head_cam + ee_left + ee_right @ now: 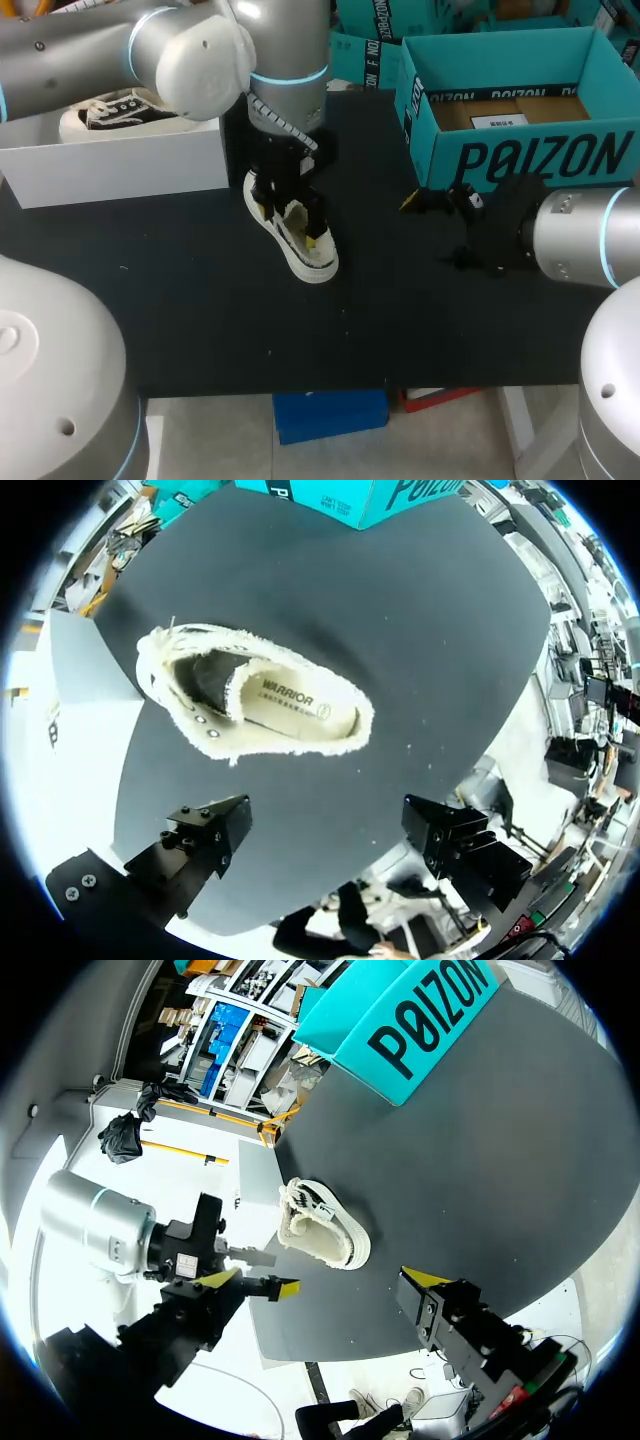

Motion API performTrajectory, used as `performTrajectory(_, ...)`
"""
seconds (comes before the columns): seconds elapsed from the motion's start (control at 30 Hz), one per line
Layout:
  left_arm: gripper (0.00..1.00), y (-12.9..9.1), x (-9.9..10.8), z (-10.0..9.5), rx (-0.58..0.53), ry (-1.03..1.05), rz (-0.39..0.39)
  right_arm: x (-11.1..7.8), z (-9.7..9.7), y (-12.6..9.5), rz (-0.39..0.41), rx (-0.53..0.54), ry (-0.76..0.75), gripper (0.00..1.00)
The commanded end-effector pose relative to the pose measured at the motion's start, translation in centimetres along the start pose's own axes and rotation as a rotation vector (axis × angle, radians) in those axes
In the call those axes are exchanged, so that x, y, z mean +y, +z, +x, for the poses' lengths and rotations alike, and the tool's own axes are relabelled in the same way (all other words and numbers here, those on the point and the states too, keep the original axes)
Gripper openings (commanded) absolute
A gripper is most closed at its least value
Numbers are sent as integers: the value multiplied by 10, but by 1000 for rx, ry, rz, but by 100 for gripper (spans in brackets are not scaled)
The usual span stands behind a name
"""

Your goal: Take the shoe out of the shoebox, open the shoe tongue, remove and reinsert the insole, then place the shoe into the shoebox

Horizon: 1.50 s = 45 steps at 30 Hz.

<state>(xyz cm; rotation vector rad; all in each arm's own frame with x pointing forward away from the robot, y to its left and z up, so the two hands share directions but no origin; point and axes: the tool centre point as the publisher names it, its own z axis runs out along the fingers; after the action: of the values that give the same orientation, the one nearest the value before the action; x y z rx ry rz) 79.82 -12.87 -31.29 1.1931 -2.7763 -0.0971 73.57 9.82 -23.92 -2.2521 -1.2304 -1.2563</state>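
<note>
The shoe (295, 235) lies out on the table (200, 310); its insole (300, 708) sits inside, though I can't tell whether that step is done; left gripper (325, 815) hangs wide and empty above it; right gripper (350, 1282), also wide, waits by the teal box (520, 155); boxing remains.

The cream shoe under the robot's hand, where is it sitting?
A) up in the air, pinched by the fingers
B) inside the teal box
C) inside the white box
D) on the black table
D: the shoe rests sole-down on the table, and the left wrist view looks straight down into its opening.
</note>
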Motion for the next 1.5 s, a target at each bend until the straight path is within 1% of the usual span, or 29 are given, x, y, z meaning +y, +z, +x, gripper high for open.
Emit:
performTrajectory(0.03,100,1,3,0,1,-1,10,2,-5,-4,31,10,8,100)
performTrajectory(0.33,100,1,3,0,1,-1,10,2,-5,-4,31,10,8,100)
performTrajectory(0.37,100,1,-1,0,23,-29,1,2,-5,-4,31,10,8,100)
performTrajectory(0.47,100,2,-11,-1,56,-170,5,2,-5,-4,31,10,8,100)
performTrajectory(0.53,100,3,-15,-3,85,-255,20,2,-5,-4,31,10,8,100)
performTrajectory(0.6,100,1,-18,-5,120,-316,21,2,-5,-4,31,10,8,100)
performTrajectory(0.7,100,0,-21,-8,133,-413,22,2,-5,-4,31,10,8,100)
performTrajectory(0.77,100,-1,-22,-9,128,-487,17,2,-5,-4,31,10,8,100)
performTrajectory(0.83,100,-2,-22,-10,123,-556,-5,2,-5,-4,31,10,8,100)
performTrajectory(0.93,100,-4,-21,-11,87,-649,-13,2,-5,-4,31,10,8,100)
performTrajectory(1.0,100,-6,-20,-11,46,-699,-2,2,-5,-4,31,10,8,100)
performTrajectory(1.07,100,-8,-19,-14,9,-760,18,2,-5,-4,31,10,8,100)
performTrajectory(1.17,100,-10,-17,-22,-1,-833,38,2,-5,-4,31,10,8,100)
performTrajectory(1.27,100,-12,-13,-33,-49,-914,83,2,-5,-4,31,10,8,100)
performTrajectory(1.33,100,-13,-8,-41,-11,-935,94,2,-5,-4,31,10,8,100)
performTrajectory(1.5,100,-12,6,-64,2,-1037,130,2,-5,-4,31,10,8,100)
